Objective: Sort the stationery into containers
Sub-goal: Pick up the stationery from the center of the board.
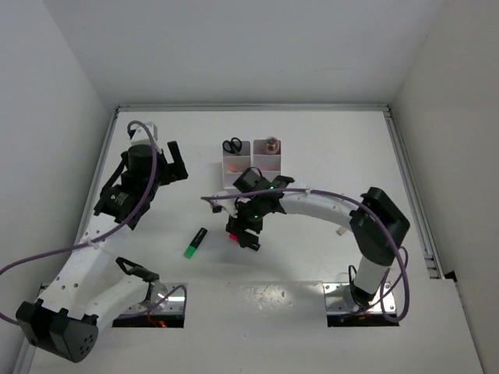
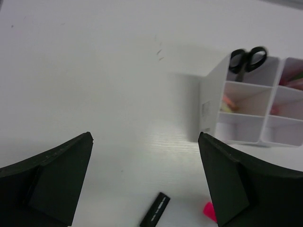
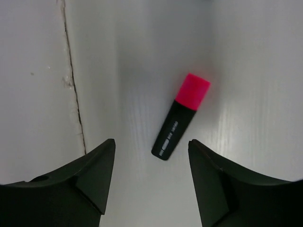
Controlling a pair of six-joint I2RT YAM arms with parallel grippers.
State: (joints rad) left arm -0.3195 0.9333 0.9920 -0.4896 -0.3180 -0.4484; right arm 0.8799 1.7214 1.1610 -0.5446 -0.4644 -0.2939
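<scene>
Two white containers (image 1: 251, 166) stand side by side at mid-table. Black-handled scissors (image 1: 232, 145) stick out of the left one's far compartment, and they also show in the left wrist view as scissors (image 2: 247, 59) in the box (image 2: 212, 101). A pink highlighter (image 3: 182, 116) with a black body lies flat on the table just ahead of my right gripper (image 3: 151, 142), which is open and holds nothing. A green highlighter (image 1: 195, 242) lies loose to its left. My left gripper (image 2: 146, 136) hovers open and empty left of the containers.
Thin pink and yellow pieces (image 2: 229, 103) lie in the left box's middle compartment. A beige item (image 1: 270, 144) sits in the right box. A seam (image 3: 71, 80) runs across the table surface. White walls enclose the table, with a rail (image 1: 409, 179) along the right edge.
</scene>
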